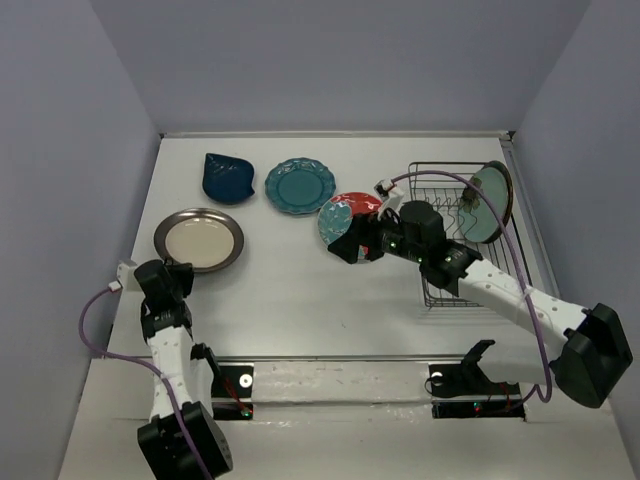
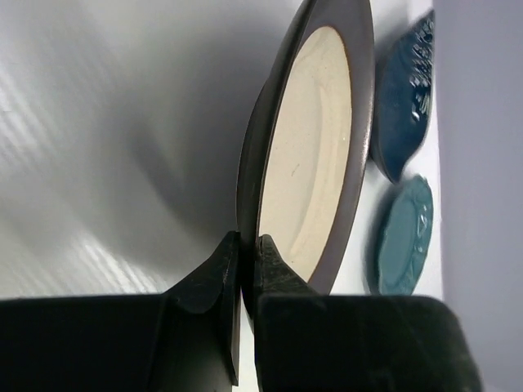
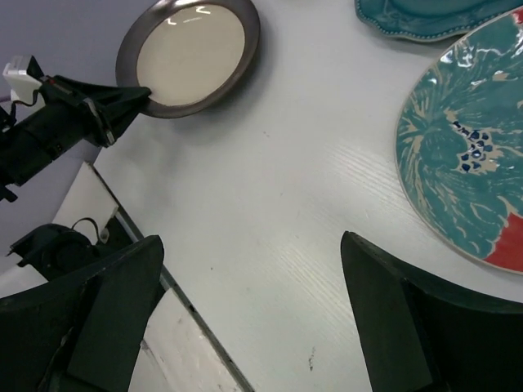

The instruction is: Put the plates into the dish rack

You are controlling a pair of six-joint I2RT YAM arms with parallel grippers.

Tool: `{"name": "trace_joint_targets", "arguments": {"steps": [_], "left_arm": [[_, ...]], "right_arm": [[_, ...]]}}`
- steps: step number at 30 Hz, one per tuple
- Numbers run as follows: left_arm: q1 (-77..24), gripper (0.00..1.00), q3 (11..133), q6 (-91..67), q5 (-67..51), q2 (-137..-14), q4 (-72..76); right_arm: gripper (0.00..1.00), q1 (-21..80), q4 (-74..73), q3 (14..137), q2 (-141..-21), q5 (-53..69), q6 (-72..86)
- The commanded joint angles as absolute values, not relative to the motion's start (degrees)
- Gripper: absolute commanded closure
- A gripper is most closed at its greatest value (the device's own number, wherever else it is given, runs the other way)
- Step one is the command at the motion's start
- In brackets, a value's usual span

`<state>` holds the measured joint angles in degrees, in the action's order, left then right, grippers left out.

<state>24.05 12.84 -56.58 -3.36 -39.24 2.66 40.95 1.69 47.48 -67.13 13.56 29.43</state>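
Note:
The silver metal plate (image 1: pixel 198 239) with a cream centre is held up over the left of the table. My left gripper (image 1: pixel 178 266) is shut on its near rim; in the left wrist view both fingers pinch the rim (image 2: pixel 245 260) of this plate (image 2: pixel 310 155). The red plate with teal flowers (image 1: pixel 348 217) lies beside the black wire dish rack (image 1: pixel 440 285). My right gripper (image 1: pixel 345 248) hovers open and empty over the table, just at this plate's near-left edge (image 3: pixel 466 155). A pale teal plate (image 1: pixel 492 200) stands upright in the rack.
The navy leaf-shaped plate (image 1: pixel 228 177) and the teal scalloped plate (image 1: pixel 300 186) lie at the back of the table. Both also show in the left wrist view, navy (image 2: pixel 404 98) and teal (image 2: pixel 404 237). Grey walls enclose the table on three sides.

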Motion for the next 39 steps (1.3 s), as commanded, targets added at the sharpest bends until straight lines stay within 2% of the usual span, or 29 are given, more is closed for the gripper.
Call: {"name": "trace_joint_targets", "arguments": {"steps": [1,11,15,19,23,29,32,33,35,36,37,38,39], "left_arm": [[20.58,0.95,22.58,-53.44,-13.17,-35.43,9.31],[8.01,0.94,36.73,-47.11,-19.67,-35.77,8.78],[5.1,0.94,36.39,-49.21,-27.84,-37.0,12.82],[3.34,0.94,34.46,-55.01,-36.8,-38.23,19.59],[1.23,0.94,34.63,-54.58,-40.16,-38.93,21.09],[-1.67,0.94,36.03,-53.19,-47.28,-40.6,25.31],[-2.37,0.94,36.39,-52.03,-49.65,-41.48,25.23],[-2.72,0.94,36.3,-51.16,-50.01,-41.66,25.31],[-2.9,0.94,35.6,-50.54,-49.92,-42.1,25.31],[-2.99,0.94,35.42,-50.28,-49.92,-42.1,25.31],[-3.16,0.94,35.25,-49.49,-50.01,-42.19,25.31],[-3.6,0.94,35.07,-49.05,-50.1,-42.45,25.31],[-3.78,0.94,35.07,-48.69,-50.1,-42.63,25.31]], "right_arm": [[0.04,41.22,3.87,52.46,-69.6,16.88,32.34],[0.0,41.22,3.87,60.45,-78.03,15.3,33.49],[0.0,40.52,3.17,63.36,-80.68,13.1,32.43],[0.0,36.66,2.9,63.99,-80.77,16.69,32.96],[0.0,34.81,2.99,63.2,-79.72,20.47,31.2],[0.0,34.8,3.77,60.56,-79.46,19.69,32.25],[0.1,34.8,4.92,59.94,-78.58,19.86,32.78],[0.23,34.8,5.18,59.59,-78.23,20.04,32.96],[0.37,34.8,6.41,59.15,-77.0,20.3,33.31],[0.54,34.8,6.94,58.45,-76.47,20.48,33.75],[0.62,34.8,7.12,58.19,-76.12,20.74,34.01],[0.77,34.8,7.12,58.1,-75.59,20.74,34.27],[0.83,34.28,7.12,57.92,-75.41,21.09,34.45]]}}
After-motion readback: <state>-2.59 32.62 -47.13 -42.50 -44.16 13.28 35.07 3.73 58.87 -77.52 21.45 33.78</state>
